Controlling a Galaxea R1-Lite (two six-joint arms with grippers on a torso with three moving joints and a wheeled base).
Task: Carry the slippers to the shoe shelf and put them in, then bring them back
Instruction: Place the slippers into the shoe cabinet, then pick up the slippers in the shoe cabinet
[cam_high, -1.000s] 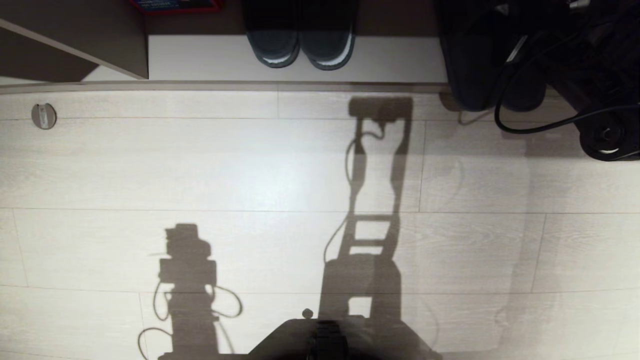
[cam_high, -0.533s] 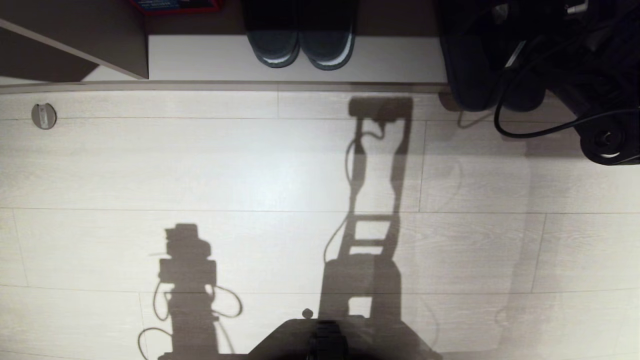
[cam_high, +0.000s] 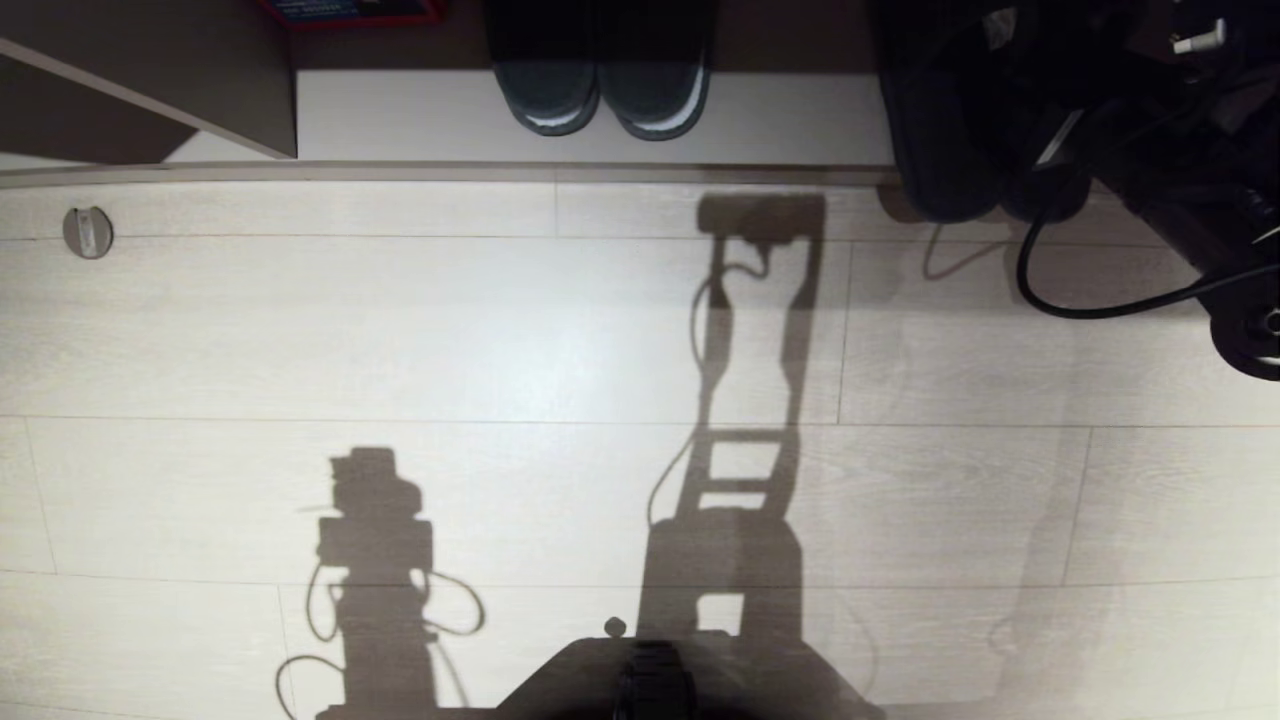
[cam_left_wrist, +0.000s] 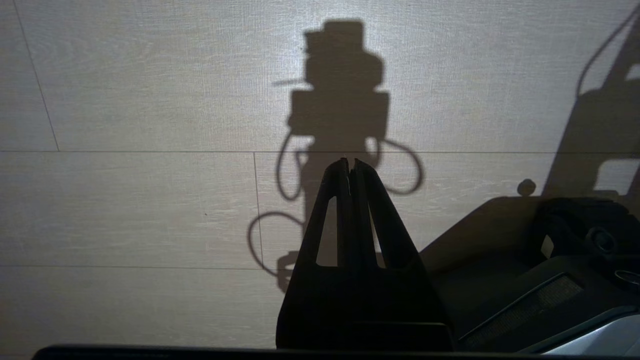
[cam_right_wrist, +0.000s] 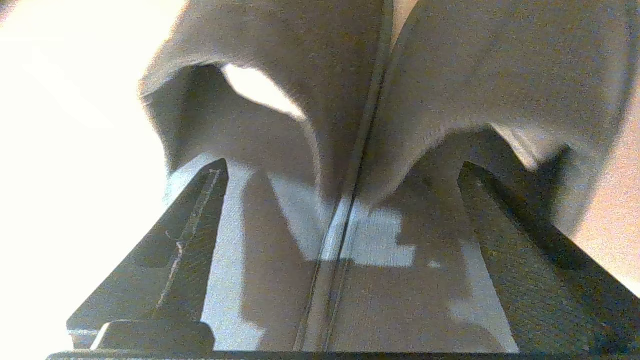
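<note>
Right gripper (cam_right_wrist: 345, 175) spread wide over the pair of slippers (cam_right_wrist: 380, 100) on the shoe shelf (cam_high: 420, 115), left gripper (cam_left_wrist: 350, 167) pressed together above the floor (cam_high: 400, 330).

pale wood-grain floor (cam_high: 400, 330), dark closed-toe pair (cam_high: 600, 90) with white rims

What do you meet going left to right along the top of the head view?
Red-edged box → darker closed-toe pair with white sole rims on the shoe shelf's pale base board → the slippers → right arm.
</note>
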